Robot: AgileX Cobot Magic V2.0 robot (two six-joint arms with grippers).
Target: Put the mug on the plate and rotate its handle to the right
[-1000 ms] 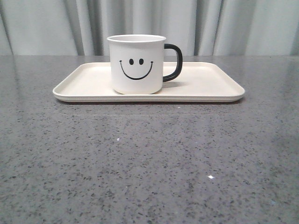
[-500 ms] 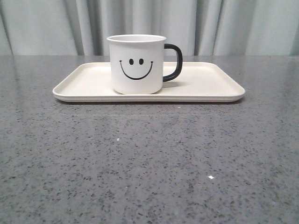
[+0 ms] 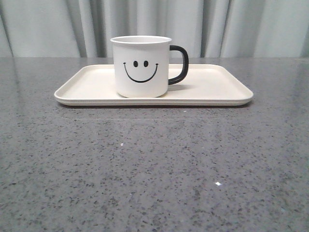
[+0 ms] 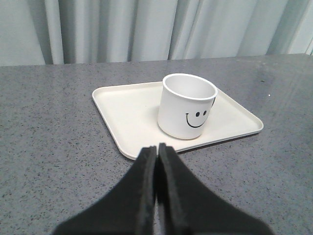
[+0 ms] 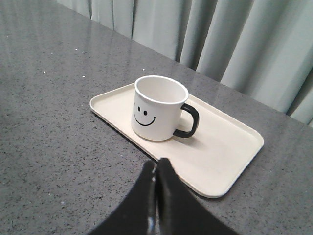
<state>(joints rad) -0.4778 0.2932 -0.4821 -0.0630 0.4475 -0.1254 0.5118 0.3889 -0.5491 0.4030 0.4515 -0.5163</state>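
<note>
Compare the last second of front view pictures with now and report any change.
Nothing visibly changed. The mug stands upright on the plate as before, handle to the right, with no gripper in the front view at any point.

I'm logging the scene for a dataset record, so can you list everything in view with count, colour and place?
mug: one, white with a black smiley face, upright on the plate, left of its middle
handle: one, glossy black, on the mug's right side
plate: one, cream, flat on the table
table: one, speckled grey stone
curtain: pale grey-green, behind the table
left gripper: one, black, shut, held back from the plate
right gripper: one, black, shut, held back from the plate
</note>
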